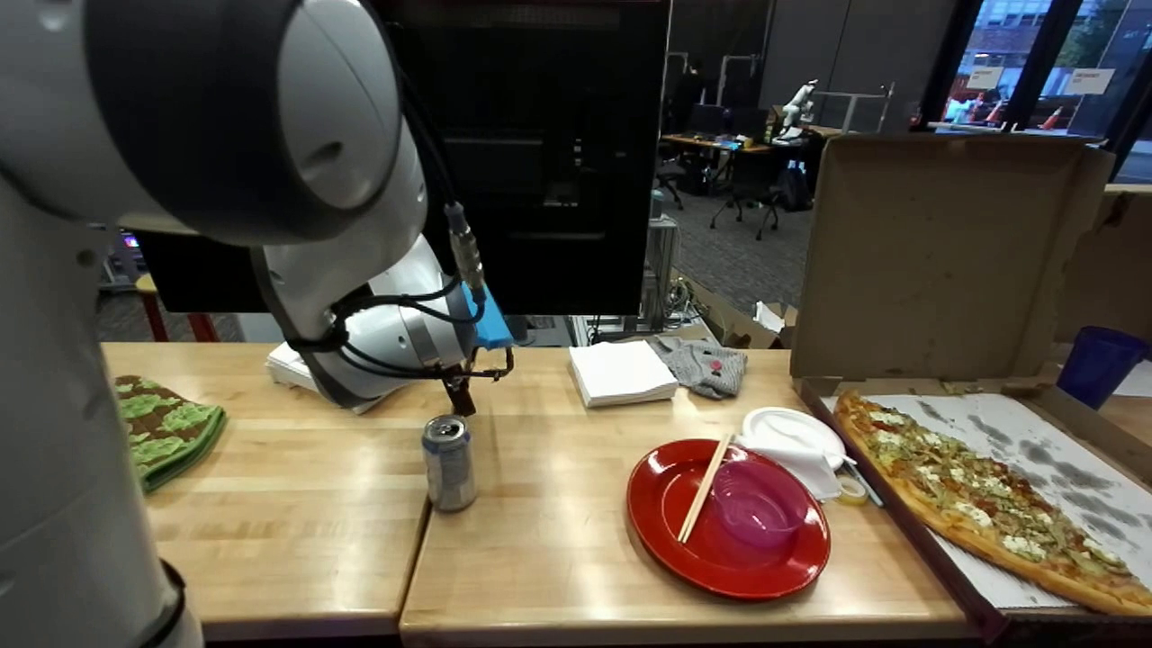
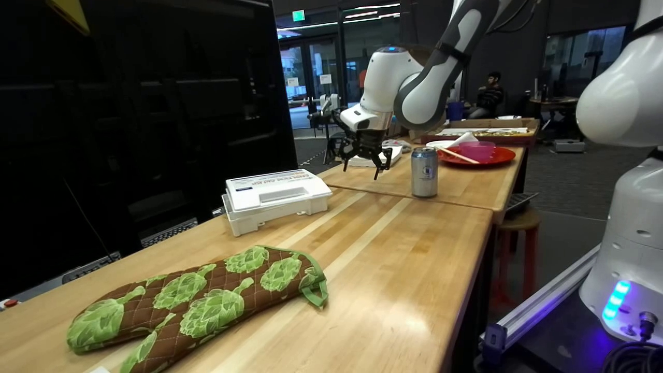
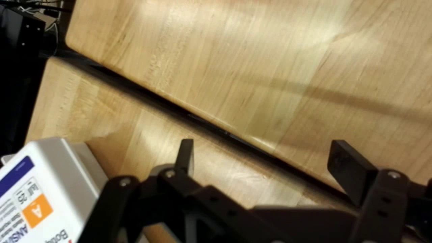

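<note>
Wrist view: a white box (image 3: 50,187) lies near the gripper (image 3: 261,152), whose fingers (image 3: 349,168) are spread above a gap (image 3: 216,129) between wooden tables (image 3: 256,67). In both exterior views, a can (image 1: 449,468) stands upright nearby, with a red plate (image 1: 666,535) farther off; grey carpet (image 1: 742,252) covers the floor. The box's label (image 3: 37,211) reads "25," "A" and, apparently, "ANSI."

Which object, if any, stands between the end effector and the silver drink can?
Nothing visible: in an exterior view, an open gap separates the end effector from the silver drink can.
</note>
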